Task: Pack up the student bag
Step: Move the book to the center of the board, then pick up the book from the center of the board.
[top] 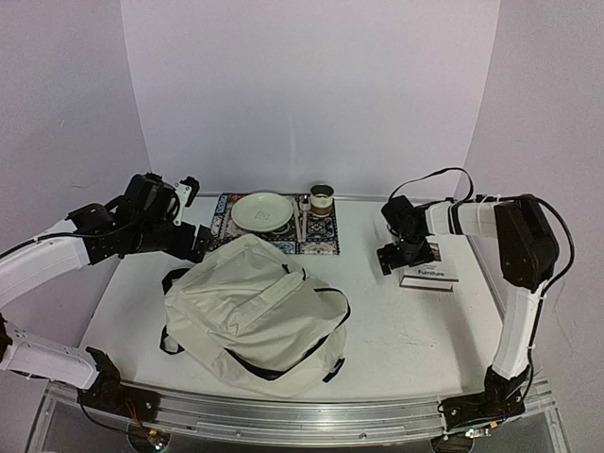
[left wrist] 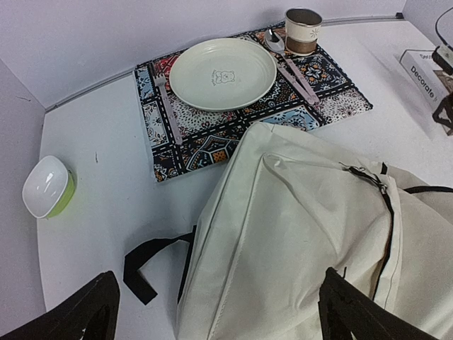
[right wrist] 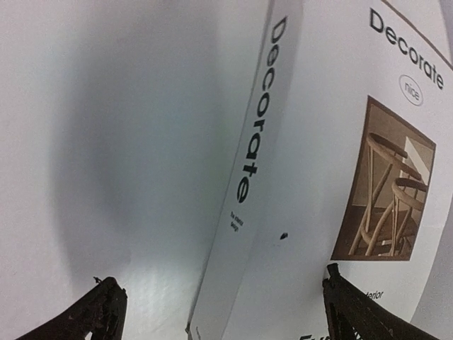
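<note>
The student bag is a big cream fabric backpack with black straps, lying flat in the middle of the table. In the left wrist view the bag fills the lower right, its zip shut. My left gripper hovers open above the bag's back left corner, holding nothing; it shows from above as the left gripper. My right gripper hangs open over a white book titled "Decorate". Its jaws straddle the spine edge of the book, one finger over the table, one over the cover.
A patterned placemat at the back carries a pale plate, a cup, a spoon and a fork. A small green and white bowl sits at the far left, near the side wall.
</note>
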Action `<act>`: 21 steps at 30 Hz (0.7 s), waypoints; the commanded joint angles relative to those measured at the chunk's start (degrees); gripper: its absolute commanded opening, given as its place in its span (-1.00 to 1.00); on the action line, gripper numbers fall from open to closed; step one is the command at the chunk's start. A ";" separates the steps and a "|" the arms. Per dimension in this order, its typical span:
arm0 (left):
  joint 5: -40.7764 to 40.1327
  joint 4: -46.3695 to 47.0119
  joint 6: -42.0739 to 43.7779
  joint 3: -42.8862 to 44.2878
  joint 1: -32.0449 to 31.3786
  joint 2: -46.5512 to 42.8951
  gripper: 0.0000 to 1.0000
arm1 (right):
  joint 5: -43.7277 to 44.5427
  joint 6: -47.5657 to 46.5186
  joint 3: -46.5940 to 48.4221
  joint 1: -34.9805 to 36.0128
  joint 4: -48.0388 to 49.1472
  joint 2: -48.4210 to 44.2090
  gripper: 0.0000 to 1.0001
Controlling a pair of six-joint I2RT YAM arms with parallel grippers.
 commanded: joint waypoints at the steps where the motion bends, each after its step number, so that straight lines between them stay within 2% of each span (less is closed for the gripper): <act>1: -0.82 2.30 0.75 -0.12 0.59 -0.31 0.99 | -7.94 4.43 -4.18 5.38 -7.57 -6.98 0.94; 6: -0.41 2.46 0.71 -0.24 0.80 0.45 0.99 | -8.66 4.81 -5.83 4.10 -7.58 -16.16 0.96; 14: 1.92 2.64 0.54 -0.24 1.48 1.00 0.99 | -24.49 6.15 -14.94 -9.52 -0.90 -21.52 0.91; 21: 3.62 2.87 -1.66 1.42 2.03 4.02 0.99 | -38.29 7.88 -21.45 -21.01 7.50 -19.26 0.77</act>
